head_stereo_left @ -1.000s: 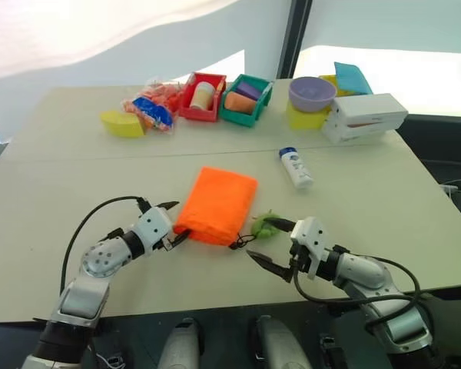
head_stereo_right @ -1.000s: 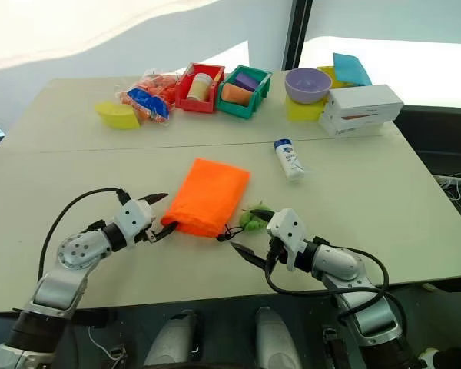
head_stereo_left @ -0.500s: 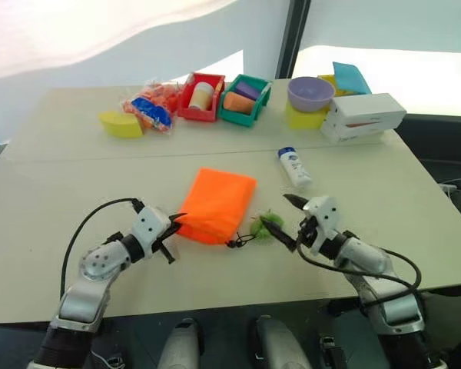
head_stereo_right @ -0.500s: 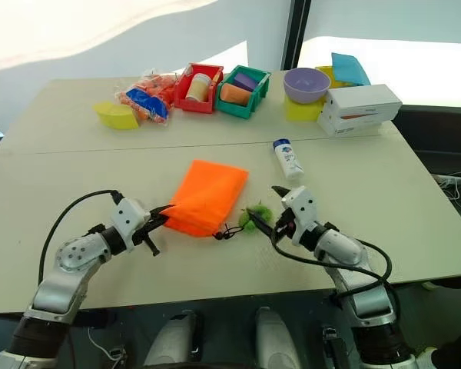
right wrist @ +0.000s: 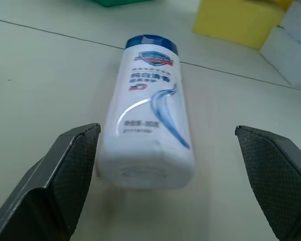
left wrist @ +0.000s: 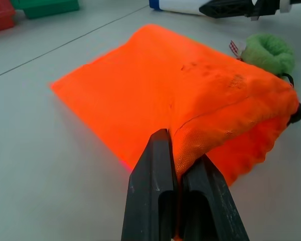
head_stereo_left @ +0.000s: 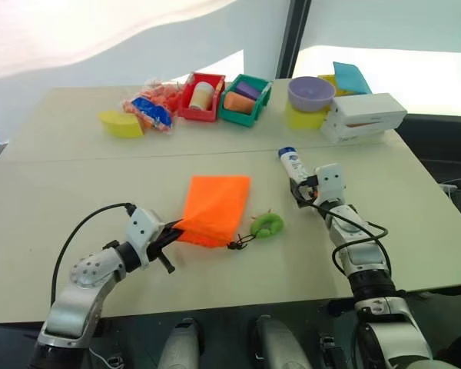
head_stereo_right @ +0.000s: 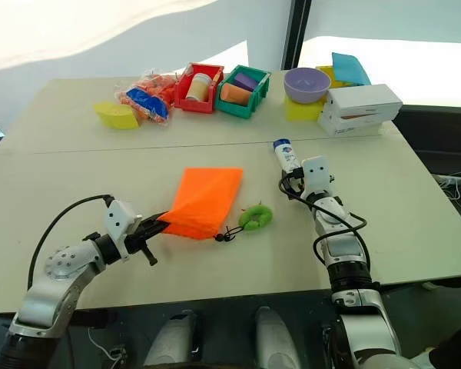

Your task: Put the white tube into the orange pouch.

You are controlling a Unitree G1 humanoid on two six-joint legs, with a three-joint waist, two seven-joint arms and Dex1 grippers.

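Pale counter (head_stereo_left: 77,184) stretches under us, and the white tube (right wrist: 148,113), blue-capped with a blue swirl label, lies flat on it between the wide-spread fingers of our right pincer (right wrist: 165,186), not yet touched. If we close off-centre, its rounded body may roll or squirt away. Our left pincer (left wrist: 178,193) is clamped on the orange pouch (head_stereo_left: 213,207), near its mouth; tugging could drag it further from the tube.

I see a bright orange pouch (head_stereo_left: 213,209) with lime-green ring (head_stereo_left: 266,224), and a white tube (right wrist: 149,110), blue-capped, with blue swirl label.
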